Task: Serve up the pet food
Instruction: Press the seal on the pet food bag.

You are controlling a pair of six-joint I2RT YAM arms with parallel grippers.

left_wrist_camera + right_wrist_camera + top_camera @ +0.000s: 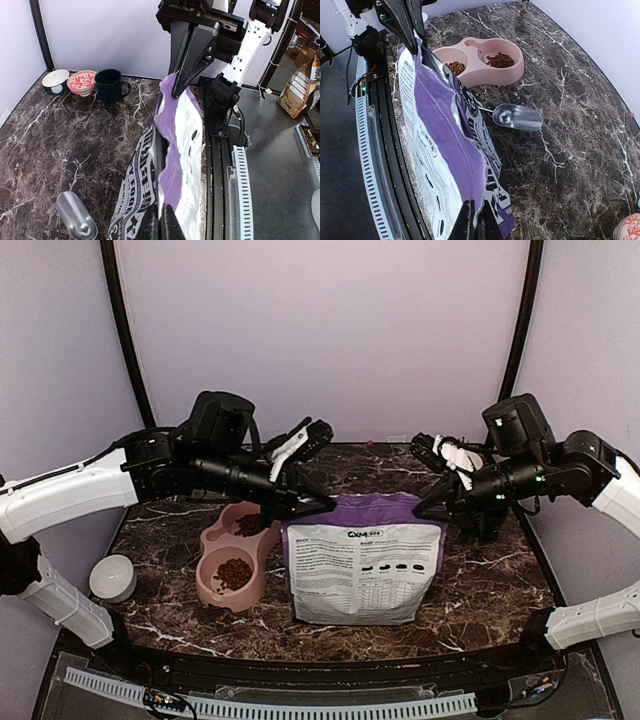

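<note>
The purple-and-white bag [365,570] stands upright mid-table with its torn top open. My left gripper [322,507] is shut on the bag's top left corner, and its fingertips pinch the edge in the left wrist view [162,222]. My right gripper [430,506] is shut on the top right corner, which also shows in the right wrist view [479,220]. The pink double bowl [205,580] sits left of the bag. Reddish-brown kibble lies in its near compartment [235,573] and its far compartment [250,524], and shows in the right wrist view [500,60] too.
A metal scoop [517,116] lies on the marble behind the bag; the bag hides it from the top camera. A white bowl [113,577] sits at the table's left edge. A white bowl [55,80], a red patterned bowl [81,81] and a dark mug [111,85] stand at the right back corner.
</note>
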